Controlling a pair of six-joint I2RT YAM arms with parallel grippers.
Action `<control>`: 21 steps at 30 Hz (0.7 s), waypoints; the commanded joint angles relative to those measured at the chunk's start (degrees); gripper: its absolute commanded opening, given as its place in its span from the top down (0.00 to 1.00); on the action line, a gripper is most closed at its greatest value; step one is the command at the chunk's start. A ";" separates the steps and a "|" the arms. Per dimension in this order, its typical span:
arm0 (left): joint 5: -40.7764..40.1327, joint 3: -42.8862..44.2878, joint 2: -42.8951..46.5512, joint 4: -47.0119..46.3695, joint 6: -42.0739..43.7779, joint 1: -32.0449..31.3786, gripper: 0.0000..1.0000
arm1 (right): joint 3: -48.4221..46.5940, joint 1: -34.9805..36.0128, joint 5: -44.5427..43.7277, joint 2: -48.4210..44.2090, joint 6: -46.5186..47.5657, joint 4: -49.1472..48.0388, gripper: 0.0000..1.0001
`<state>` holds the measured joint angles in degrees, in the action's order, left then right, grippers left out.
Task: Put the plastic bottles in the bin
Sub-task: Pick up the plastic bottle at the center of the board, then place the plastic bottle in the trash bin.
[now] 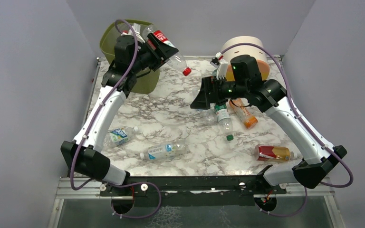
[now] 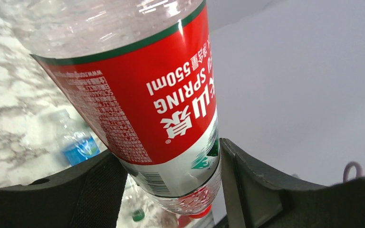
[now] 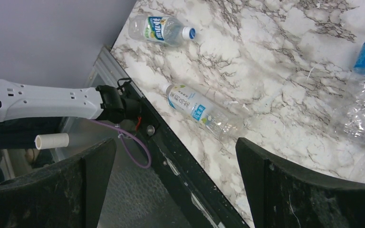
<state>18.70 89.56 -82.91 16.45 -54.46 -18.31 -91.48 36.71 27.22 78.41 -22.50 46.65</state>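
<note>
You're holding a clear red-labelled bottle [image 1: 165,43] in the left gripper [image 1: 156,46], and it is hanging tilted, red cap lowest and out over the marble table [image 1: 171,99], its base end just beside the rim of the olive-green mesh bin [image 1: 105,43]. The bin is standing upright at the far left corner. Other bottles are lying on their sides on the table: a blue-labelled one [image 1: 120,136] near the left edge, a white-and-blue-labelled one [image 1: 164,151] toward the front, a green-capped one [image 1: 224,118] and an orange-filled one [image 1: 244,114] close together right of centre, and a red-labelled amber one [image 1: 274,153] at the right front.
</note>
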 commanded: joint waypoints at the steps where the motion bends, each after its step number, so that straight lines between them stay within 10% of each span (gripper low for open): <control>1: 2.20 7.27 -3.66 0.13 2.18 4.40 0.31 | 0.05 0.34 -0.51 -0.54 -0.33 0.75 0.00; 21: 3.40 32.15 -20.04 -3.15 4.70 22.88 0.31 | 2.18 0.29 -0.43 -2.17 -1.42 1.00 0.00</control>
<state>22.63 119.87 -101.47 15.35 -52.58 1.89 -89.91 36.71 27.22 78.02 -23.38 46.65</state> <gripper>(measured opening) 0.694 0.995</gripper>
